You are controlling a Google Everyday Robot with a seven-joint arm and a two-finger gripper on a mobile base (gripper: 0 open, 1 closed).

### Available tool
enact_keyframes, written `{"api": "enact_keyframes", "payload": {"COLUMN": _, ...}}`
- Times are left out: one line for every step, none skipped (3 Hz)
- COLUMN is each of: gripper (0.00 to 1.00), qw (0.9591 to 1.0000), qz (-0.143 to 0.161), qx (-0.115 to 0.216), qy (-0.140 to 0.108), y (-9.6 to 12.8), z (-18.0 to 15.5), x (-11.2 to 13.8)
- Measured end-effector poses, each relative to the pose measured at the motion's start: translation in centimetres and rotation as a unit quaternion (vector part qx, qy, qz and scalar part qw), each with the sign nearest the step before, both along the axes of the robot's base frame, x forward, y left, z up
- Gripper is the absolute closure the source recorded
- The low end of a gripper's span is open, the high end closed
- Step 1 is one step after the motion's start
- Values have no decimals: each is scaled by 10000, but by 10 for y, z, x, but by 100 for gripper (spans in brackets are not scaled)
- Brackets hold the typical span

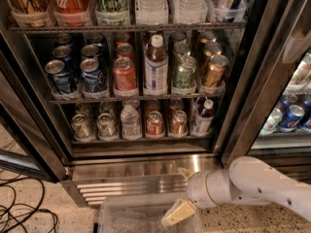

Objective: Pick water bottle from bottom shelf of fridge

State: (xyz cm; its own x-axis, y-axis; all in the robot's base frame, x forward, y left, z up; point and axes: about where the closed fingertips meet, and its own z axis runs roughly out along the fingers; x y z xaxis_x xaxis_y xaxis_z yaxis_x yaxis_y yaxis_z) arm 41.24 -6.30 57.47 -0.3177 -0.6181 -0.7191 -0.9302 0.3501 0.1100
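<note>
The fingers stand spread wide, holding nothing. The gripper hangs low over a clear plastic bin on the speckled floor, with cables at left. Behind it is the steel grille of the fridge. On the bottom shelf, the water bottle stands upright between a silver-green can and a red can.
</note>
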Motion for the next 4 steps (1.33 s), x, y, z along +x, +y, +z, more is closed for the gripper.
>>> {"api": "enact_keyframes", "payload": {"gripper": 0, "qw": 9980, "qz": -117, "qx": 367, "qy": -503, "y": 20, "z": 32, "x": 4}}
{"api": "enact_keyframes", "payload": {"gripper": 0, "qw": 9908, "qz": -218, "qx": 1001, "qy": -881, "y": 37, "z": 51, "x": 4}}
{"api": "enact_keyframes", "payload": {"gripper": 0, "qw": 9806, "qz": -418, "qx": 1625, "qy": -1011, "y": 52, "z": 49, "x": 7}}
{"api": "enact_keyframes", "payload": {"gripper": 0, "qw": 9692, "qz": -730, "qx": 2018, "qy": -1207, "y": 67, "z": 49, "x": 14}}
